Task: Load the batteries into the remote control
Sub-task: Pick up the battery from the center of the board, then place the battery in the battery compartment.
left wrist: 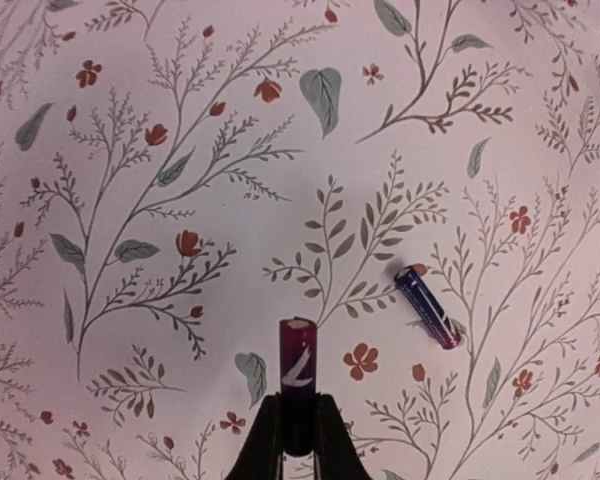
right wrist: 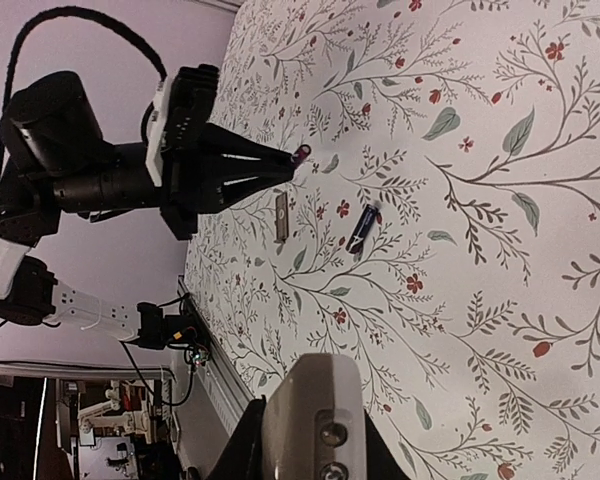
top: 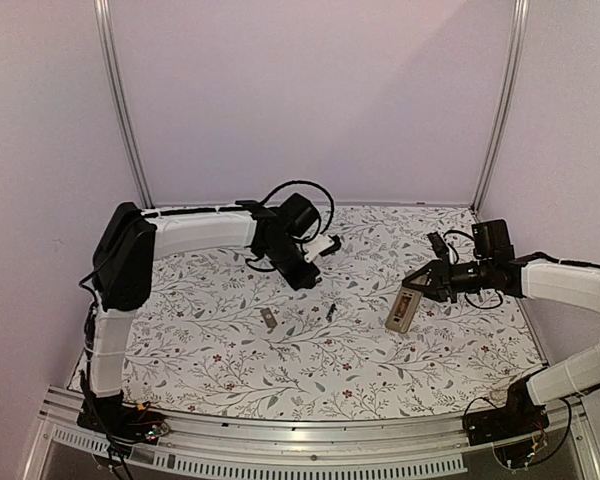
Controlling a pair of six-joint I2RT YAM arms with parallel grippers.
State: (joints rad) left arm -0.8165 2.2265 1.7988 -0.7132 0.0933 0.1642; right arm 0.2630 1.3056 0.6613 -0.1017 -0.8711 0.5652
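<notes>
The left claw (left wrist: pixel 298 408) is clamped on 1 battery, the held battery (left wrist: pixel 298 368). Its 2 fingers pinch the lower end, and the purple body with its flat cap sticks out past the tips. This claw hangs above the floral tabletop (top: pixel 230 370), and the held battery does not touch the surface.

The loose battery (left wrist: pixel 427 307) is the other of the 2. It lies flat on the tabletop at a slant, to the right of the left claw's tip and clear of both the held battery and the fingers. From the top camera it shows as a small dark sliver, nearer the arm bases than the left claw. It sits between the small flat cover piece (top: pixel 269 319) on its left and the remote control (top: pixel 404 308) on its right, apart from both.

The right claw (top: pixel 420 282) is closed on the far end of the remote control, with 1 finger on each long side. In the right wrist view the remote's pale tan-grey end fills the gap between the fingers. Its body runs slantwise from the claw toward the near edge. I cannot tell whether its free end rests on the tabletop. The remote is well apart from the left claw.
</notes>
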